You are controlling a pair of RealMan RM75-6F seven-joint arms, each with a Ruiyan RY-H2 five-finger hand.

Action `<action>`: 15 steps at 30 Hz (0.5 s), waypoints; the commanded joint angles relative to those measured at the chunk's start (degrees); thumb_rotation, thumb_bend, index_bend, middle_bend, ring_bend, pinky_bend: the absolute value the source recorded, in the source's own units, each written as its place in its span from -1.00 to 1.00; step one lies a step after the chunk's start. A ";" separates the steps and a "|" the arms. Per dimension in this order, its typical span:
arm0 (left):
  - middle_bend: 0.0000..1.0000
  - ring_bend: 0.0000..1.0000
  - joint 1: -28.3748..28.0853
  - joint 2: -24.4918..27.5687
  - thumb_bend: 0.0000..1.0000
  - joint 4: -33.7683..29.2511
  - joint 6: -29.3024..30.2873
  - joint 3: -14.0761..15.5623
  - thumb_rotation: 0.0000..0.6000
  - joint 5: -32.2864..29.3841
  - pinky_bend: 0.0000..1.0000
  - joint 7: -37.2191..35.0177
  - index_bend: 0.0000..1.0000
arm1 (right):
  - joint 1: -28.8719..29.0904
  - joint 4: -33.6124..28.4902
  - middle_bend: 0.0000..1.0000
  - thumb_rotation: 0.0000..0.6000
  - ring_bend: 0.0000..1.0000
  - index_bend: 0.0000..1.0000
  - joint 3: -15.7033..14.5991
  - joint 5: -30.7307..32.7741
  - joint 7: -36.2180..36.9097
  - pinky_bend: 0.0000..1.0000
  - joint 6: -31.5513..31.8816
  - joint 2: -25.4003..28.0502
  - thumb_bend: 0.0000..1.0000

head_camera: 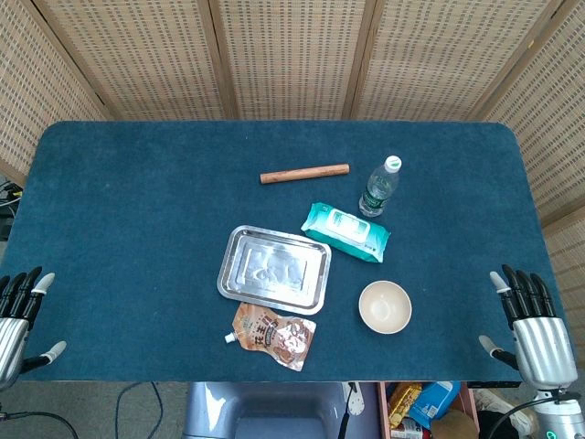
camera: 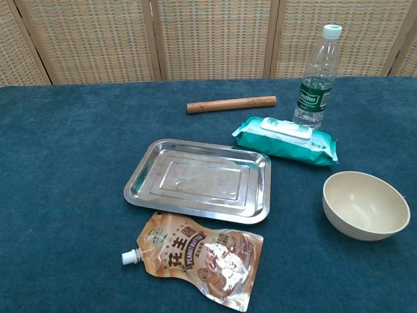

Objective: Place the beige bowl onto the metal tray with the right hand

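- The metal tray (head_camera: 273, 269) sits empty in the middle of the table, left of the bowl.
- The right hand (head_camera: 535, 322), fingers spread and holding nothing, waits at the near right edge, closer than the left hand (head_camera: 16, 315).
- The beige bowl (head_camera: 385, 306) stands upright, left of the right hand.

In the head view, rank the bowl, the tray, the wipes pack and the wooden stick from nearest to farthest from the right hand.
Measured from the right hand at the table's near right edge:
1. Bowl, just to its left, upright and empty.
2. Wipes pack, farther back, beside the bottle.
3. Tray, middle of the table, left of the bowl.
4. Wooden stick, toward the far side, behind the tray.
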 commanded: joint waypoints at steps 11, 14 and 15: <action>-1.00 -1.00 -0.09 -0.55 -1.00 0.26 -0.21 -0.39 1.00 -0.72 -1.00 0.87 -1.00 | 4.19 1.84 -1.00 1.00 -1.00 -1.00 -4.72 -5.67 3.27 -1.00 -8.52 -0.40 -1.00; -1.00 -1.00 -0.09 -0.88 -1.00 0.28 -0.08 -0.60 1.00 -0.90 -1.00 1.47 -1.00 | 7.79 4.68 -1.00 1.00 -1.00 -0.99 -7.13 -9.52 9.97 -1.00 -12.96 -0.67 -1.00; -1.00 -1.00 -0.09 -0.99 -1.00 0.28 -0.11 -0.61 1.00 -0.95 -1.00 1.69 -1.00 | 8.83 5.38 -1.00 1.00 -1.00 -0.95 -7.62 -10.42 11.29 -1.00 -14.15 -1.01 -1.00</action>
